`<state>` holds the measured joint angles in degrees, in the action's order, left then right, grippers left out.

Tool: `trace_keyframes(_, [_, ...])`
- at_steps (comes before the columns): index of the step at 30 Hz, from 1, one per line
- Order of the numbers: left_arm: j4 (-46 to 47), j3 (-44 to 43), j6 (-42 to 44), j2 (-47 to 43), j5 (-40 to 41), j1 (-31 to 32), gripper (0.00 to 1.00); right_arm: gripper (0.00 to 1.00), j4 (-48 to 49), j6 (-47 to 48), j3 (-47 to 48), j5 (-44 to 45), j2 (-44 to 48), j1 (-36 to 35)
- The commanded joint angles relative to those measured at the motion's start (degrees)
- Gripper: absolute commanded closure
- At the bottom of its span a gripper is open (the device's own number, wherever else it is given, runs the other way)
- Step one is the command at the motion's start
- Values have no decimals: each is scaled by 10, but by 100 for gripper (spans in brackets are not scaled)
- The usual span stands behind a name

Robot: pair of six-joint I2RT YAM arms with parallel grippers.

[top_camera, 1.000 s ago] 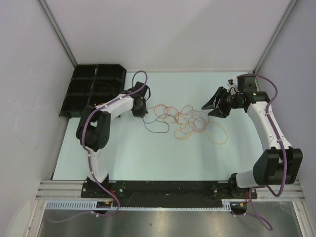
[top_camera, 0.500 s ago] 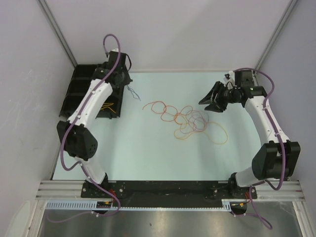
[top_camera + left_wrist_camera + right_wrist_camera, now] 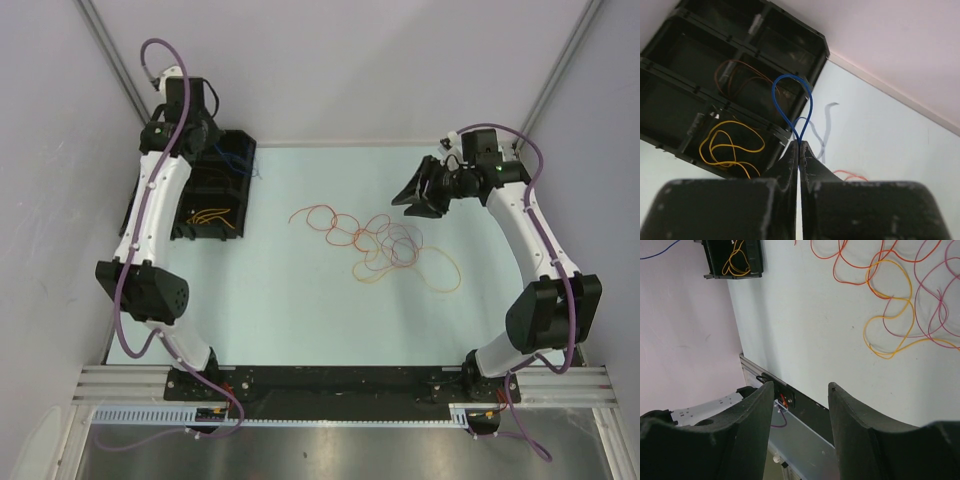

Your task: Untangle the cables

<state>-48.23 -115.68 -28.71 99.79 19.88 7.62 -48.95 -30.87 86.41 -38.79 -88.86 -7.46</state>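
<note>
My left gripper (image 3: 799, 145) is shut on a thin blue cable (image 3: 792, 107), whose loop sticks out past the fingertips. It hangs above the right edge of the black divided tray (image 3: 675, 115); in the top view it is at the back left (image 3: 232, 158). One tray compartment holds a yellow cable (image 3: 730, 147), another an orange-brown one (image 3: 740, 75). A tangle of orange, red, yellow and pink cables (image 3: 385, 245) lies mid-table. My right gripper (image 3: 415, 195) is open and empty, raised just behind and to the right of the tangle; its wrist view shows the yellow (image 3: 890, 315) and pink (image 3: 935, 300) loops.
The tray (image 3: 190, 185) sits against the left wall at the back. White walls close the table on the left, back and right. The metal rail with the arm bases (image 3: 340, 385) runs along the near edge.
My left arm has swung from the tangle's left side up and back to the tray, carrying the blue cable away from the pile. My right gripper has drifted slightly back and left.
</note>
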Motion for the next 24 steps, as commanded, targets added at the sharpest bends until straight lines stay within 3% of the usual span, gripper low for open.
trace_keyframes(1, [4,-38,-15,6,7,-33,100,48,-14,12,27,5,-2,1])
trace_keyframes(15, [45,-61,-41,55,-19,-135,100,48,-45,14,44,21,-6,9])
trace_keyframes(24, [35,-67,-35,59,45,-161,100,48,-90,15,89,39,-41,-7])
